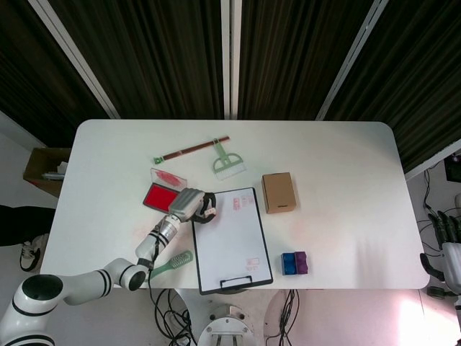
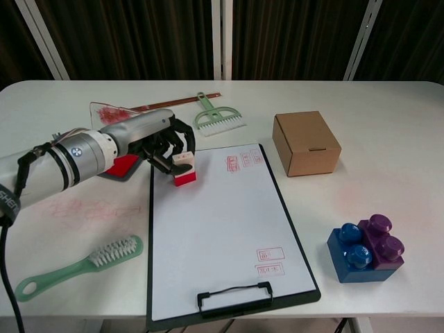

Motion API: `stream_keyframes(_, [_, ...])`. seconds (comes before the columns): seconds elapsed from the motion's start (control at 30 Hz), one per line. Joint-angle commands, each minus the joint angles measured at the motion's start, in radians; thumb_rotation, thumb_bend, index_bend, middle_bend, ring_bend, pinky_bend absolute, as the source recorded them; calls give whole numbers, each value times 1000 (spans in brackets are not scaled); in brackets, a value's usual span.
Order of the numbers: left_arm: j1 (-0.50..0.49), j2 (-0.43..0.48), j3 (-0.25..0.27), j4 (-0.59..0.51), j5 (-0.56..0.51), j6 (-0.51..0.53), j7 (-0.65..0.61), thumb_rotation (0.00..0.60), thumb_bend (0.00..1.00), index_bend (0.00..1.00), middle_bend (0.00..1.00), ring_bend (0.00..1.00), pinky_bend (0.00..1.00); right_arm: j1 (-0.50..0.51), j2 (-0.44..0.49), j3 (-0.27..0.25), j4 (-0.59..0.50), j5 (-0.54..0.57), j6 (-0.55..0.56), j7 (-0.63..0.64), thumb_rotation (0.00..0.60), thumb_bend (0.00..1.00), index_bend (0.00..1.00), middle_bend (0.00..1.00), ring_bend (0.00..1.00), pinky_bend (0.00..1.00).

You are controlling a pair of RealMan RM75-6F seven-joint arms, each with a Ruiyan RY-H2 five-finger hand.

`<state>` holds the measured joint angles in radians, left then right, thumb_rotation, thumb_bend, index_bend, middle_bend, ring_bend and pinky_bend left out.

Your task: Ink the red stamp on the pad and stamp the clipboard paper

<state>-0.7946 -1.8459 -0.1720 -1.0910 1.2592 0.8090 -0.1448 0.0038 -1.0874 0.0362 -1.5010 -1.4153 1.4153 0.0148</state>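
The red stamp (image 2: pixel 184 171) is gripped by the curled fingers of the left hand (image 2: pixel 161 141) and is set upright on the top left corner of the clipboard paper (image 2: pixel 222 229), just beside the open ink pad (image 2: pixel 115 164). The right hand (image 1: pixel 451 239) is seen only at the far edge of the head view, beyond the table (image 2: pixel 388 139), and whether its fingers are spread or closed cannot be told. Red stamp marks (image 2: pixel 243 159) are printed near the paper's top right.

Looks like a robot lab: white table (image 1: pixel 338 155), dark slatted wall panels (image 1: pixel 158 50), loose floor cables (image 1: pixel 169 306).
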Motion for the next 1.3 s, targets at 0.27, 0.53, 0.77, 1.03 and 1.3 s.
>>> stream_keyframes(0.27, [11, 59, -23, -95, 15, 36, -21, 600, 448, 673, 710, 884, 941, -4, 7, 3, -8, -4, 12, 4, 600, 286, 0, 0, 0, 0])
stream_keyframes(0.53, [49, 229, -51, -348, -3, 91, 27, 600, 446, 667, 710, 883, 941, 3, 5, 2, -13, -18, 11, 3, 600, 286, 0, 0, 0, 0])
stream_keyframes(0.77, [140, 351, 18, -458, 31, 174, 41, 600, 445, 664, 708, 883, 942, 6, 8, 1, -18, -28, 15, 4, 600, 287, 0, 0, 0, 0])
stream_keyframes(1.03, [280, 370, 142, -370, 152, 324, -60, 600, 437, 657, 703, 883, 941, 12, 4, 1, -17, -23, 1, -1, 600, 286, 0, 0, 0, 0])
stream_keyframes(1.3, [343, 295, 196, -227, 223, 391, -171, 600, 428, 657, 702, 883, 941, 19, -4, -4, -27, -28, -8, -25, 600, 286, 0, 0, 0, 0])
